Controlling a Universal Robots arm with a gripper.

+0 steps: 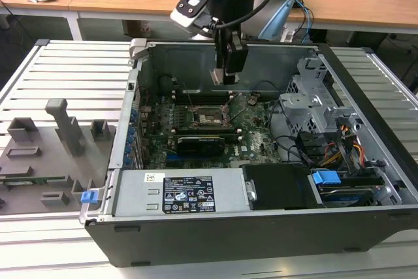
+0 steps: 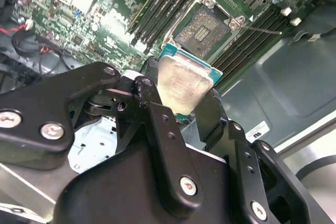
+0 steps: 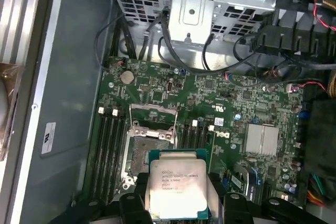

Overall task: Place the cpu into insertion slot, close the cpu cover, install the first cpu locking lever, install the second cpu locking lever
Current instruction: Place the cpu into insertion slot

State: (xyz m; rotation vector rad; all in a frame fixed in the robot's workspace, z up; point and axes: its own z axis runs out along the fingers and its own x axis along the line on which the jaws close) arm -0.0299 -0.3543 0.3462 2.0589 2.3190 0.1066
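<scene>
My gripper (image 1: 222, 78) is shut on the cpu (image 2: 181, 85), a flat square chip with a silver face and a green-edged rim. Black fingers (image 2: 152, 111) clamp two opposite edges of it. The chip hangs in the air inside the open computer case, above the green motherboard (image 1: 258, 136). The insertion slot (image 3: 148, 153) lies below and just beside the chip, its dark centre bare; it is also in the second wrist view (image 2: 203, 27) and the exterior view (image 1: 210, 117). The cpu cover (image 3: 152, 111) stands swung up at the slot's far edge. A thin wire lever (image 2: 262, 29) sticks out beside the slot.
Long black memory slots (image 3: 107, 148) flank the socket. A black card with a heatsink (image 1: 202, 142) lies in front of it. A power supply (image 1: 186, 194), a metal drive cage (image 1: 313, 99) and loose cables (image 1: 339, 151) crowd the case. Grey fixtures (image 1: 46, 155) sit at the exterior view's left.
</scene>
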